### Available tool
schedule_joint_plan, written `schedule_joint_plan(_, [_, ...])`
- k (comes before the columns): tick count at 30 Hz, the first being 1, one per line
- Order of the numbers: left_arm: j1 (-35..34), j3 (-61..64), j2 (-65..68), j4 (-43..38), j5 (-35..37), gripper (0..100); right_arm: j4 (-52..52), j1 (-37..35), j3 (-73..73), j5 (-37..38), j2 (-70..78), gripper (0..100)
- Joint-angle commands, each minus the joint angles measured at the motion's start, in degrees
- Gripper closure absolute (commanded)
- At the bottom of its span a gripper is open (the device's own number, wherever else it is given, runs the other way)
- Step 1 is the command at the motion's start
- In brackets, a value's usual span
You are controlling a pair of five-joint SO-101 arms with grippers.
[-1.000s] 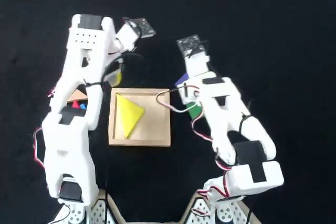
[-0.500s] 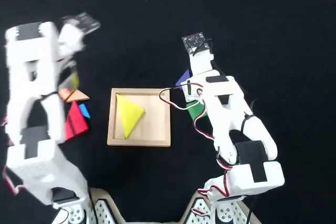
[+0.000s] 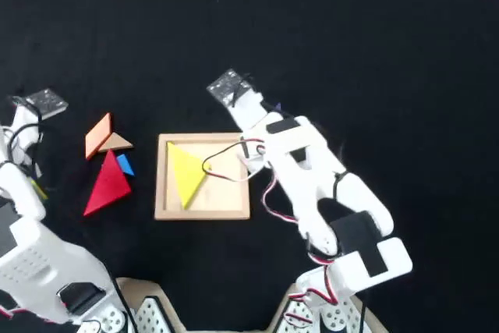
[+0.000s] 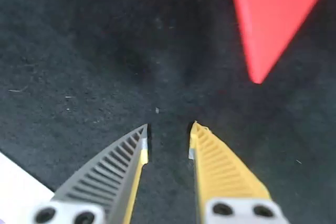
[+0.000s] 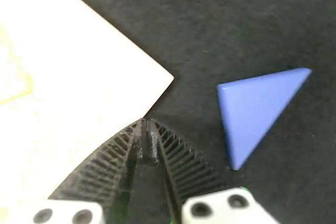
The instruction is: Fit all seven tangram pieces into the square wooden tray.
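Left end effector point(image 4: 168, 135): I read it released, fingers parted over bare black tabletop point(image 4: 79, 51), red triangle point(image 4: 273, 14) near, ahead of tips. Right end effector point(image 5: 147, 141): clenched, nothing between fingers that I can see, tips at edge of tray point(image 5: 79, 93) by its corner. Blue triangle point(image 5: 257, 108) flat on tabletop just beside that corner, outside tray. High view: yellow triangle point(image 3: 187, 171) lies inside tray. Orange piece point(image 3: 97, 134) and tan piece point(image 3: 118, 143) sit with red triangle, apart from tray.
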Motion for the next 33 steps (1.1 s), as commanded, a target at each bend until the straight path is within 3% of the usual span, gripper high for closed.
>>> schedule_joint_plan(1, [-1.27,5.49,-2.2,-8.18,-0.35,86,4.48,-3.87,-3.74,0.62,-1.98,98.8])
schedule_joint_plan(5, [-1.19,9.54,-2.2,-12.31,-0.35,86,10.2,-5.45,-4.97,0.53,-6.2,98.8])
schedule_joint_plan(12, [-0.84,12.88,-2.37,-12.22,0.26,86,11.16,-10.37,-4.18,0.53,-7.78,98.8])
schedule_joint_plan(24, [-3.65,13.76,-2.29,-12.13,0.53,86,11.69,-17.41,-14.9,0.53,8.22,98.8])
schedule_joint_plan(33, [-3.56,13.76,-2.2,-12.48,0.7,86,11.69,-25.23,-20.79,0.53,11.56,98.8])
